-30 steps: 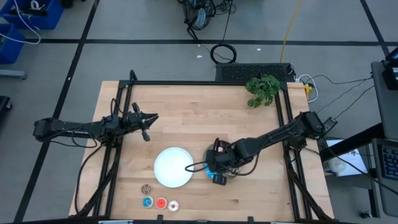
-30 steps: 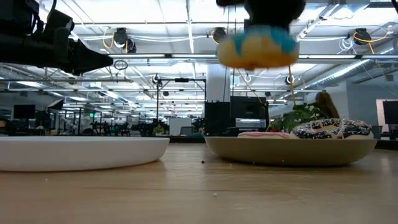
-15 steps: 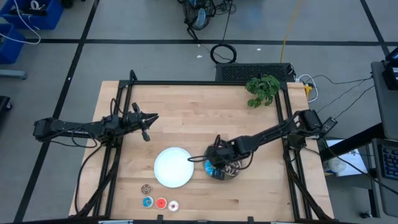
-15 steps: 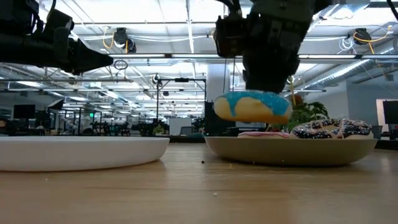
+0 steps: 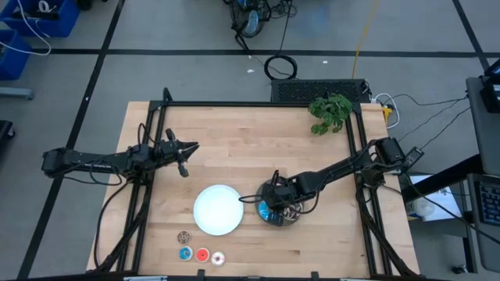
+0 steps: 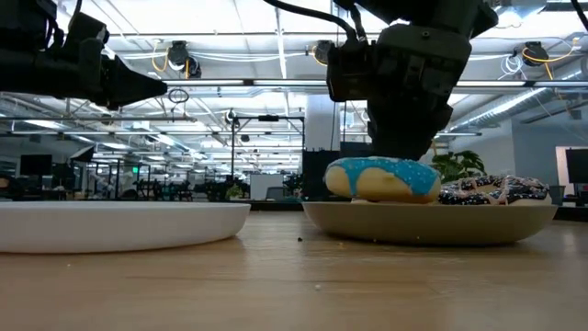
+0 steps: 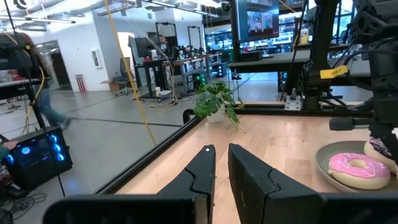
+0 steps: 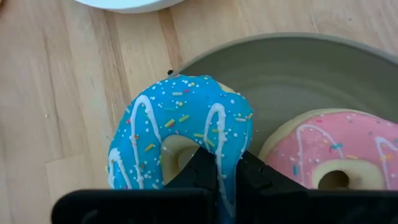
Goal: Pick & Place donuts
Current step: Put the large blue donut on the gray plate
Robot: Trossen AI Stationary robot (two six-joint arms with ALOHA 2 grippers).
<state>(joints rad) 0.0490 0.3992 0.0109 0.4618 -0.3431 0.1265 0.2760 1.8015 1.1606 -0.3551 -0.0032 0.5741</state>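
A blue sprinkled donut (image 8: 180, 124) is in my right gripper (image 8: 225, 173), which is shut on it just above the grey plate (image 6: 423, 222), at the plate's side toward the white plate (image 5: 218, 209). A pink donut (image 8: 329, 155) and a dark drizzled donut (image 6: 496, 190) lie in the grey plate. Several tiny donuts (image 5: 201, 254) lie on the table near its front edge. My left gripper (image 5: 187, 148) hangs level over the table's left part, shut with only a slit between its fingers, holding nothing. My right gripper pinches the blue donut's ring (image 8: 227, 152) on the side nearest the wrist, one finger (image 8: 200, 167) in the hole and the other (image 8: 254, 174) outside. The fingers slant down from the table's right. The donut lies about level, its underside (image 6: 377, 197) at the plate's rim.
A dark frame (image 5: 258, 104) runs around the wooden table. A green plant (image 5: 330, 109) stands at the far right corner. Bare wood lies between the two arms, beyond the white plate.
My right gripper has come down with the blue donut, still shut on it. The donut hung well above the grey plate a second ago and now sits at the plate's rim, about level.
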